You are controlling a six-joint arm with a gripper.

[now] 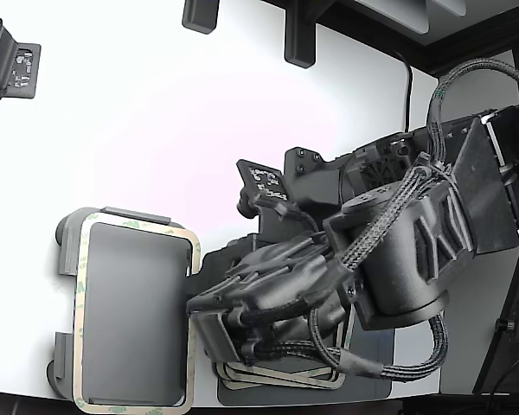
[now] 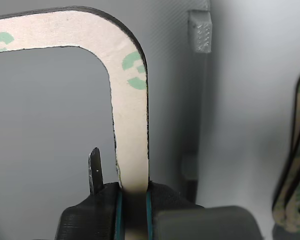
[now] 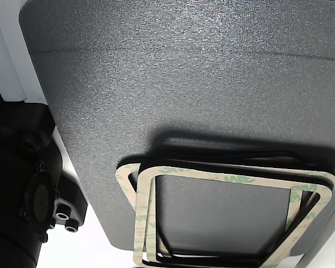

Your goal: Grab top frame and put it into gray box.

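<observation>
The top frame is thin and beige with faint green patches. It lies level over the gray box, following its rim, at the exterior view's lower left. My gripper is shut on the frame's side nearest the arm. In the wrist view the frame runs up from between my gripper's teal-edged pads. The gray box's floor and an edge tab show below it. I cannot tell whether the frame rests on the box or hangs just above it.
Several like frames stay stacked on a darker gray mat under my arm. The stack also shows in the wrist view and the other view. A second black device sits at the table's far left corner. Black mounts stand along the back edge.
</observation>
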